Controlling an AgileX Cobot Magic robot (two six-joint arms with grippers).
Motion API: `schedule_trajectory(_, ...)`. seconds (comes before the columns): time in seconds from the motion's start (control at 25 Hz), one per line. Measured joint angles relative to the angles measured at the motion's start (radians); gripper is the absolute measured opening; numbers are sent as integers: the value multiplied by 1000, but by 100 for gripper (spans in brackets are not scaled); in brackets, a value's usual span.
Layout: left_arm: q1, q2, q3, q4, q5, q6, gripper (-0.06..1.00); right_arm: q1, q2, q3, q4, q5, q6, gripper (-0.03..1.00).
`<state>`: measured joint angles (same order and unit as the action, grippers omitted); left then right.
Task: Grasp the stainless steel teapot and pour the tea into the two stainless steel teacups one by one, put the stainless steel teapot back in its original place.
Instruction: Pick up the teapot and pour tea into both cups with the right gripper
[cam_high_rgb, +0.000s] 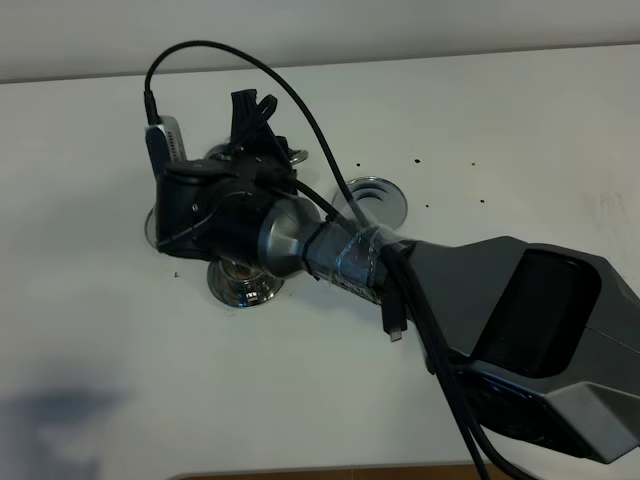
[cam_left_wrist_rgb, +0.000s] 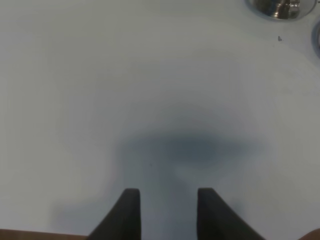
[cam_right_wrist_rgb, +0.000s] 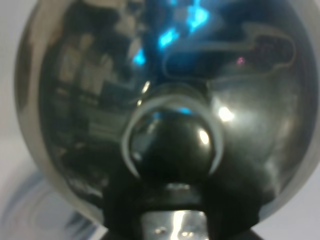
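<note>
Right pincer is clamped on the teapot, which is mostly hidden beneath the wrist, at 9 o'clock from the bare saucer. Left pincer stands apart.

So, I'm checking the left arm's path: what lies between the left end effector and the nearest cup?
Bare table, apart from a dark speck near the cup, per the left wrist view.

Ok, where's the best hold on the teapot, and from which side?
The handle strip behind the lid knob, approached from above on that side. The teapot body is round and slick, so fingers would likely slip; the narrow strip fits between them. The right gripper looks shut on it there.
</note>
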<state>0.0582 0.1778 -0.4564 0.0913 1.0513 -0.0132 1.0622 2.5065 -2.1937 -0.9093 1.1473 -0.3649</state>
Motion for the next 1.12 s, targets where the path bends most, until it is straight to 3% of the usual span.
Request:
schedule_trajectory(0.4, 0, 0, 0, 0, 0, 0, 32, -16, 0, -184, 267, 72, -1, 19)
schedule_trajectory(0.76, 0, 0, 0, 0, 0, 0, 32, -133, 0, -241, 610, 83, 18, 19)
schedule_trajectory(0.96, 0, 0, 0, 0, 0, 0, 32, -180, 0, -241, 732, 85, 69, 19)
schedule_trajectory(1.12, 0, 0, 0, 0, 0, 2, 32, -207, 0, -241, 770, 85, 105, 19)
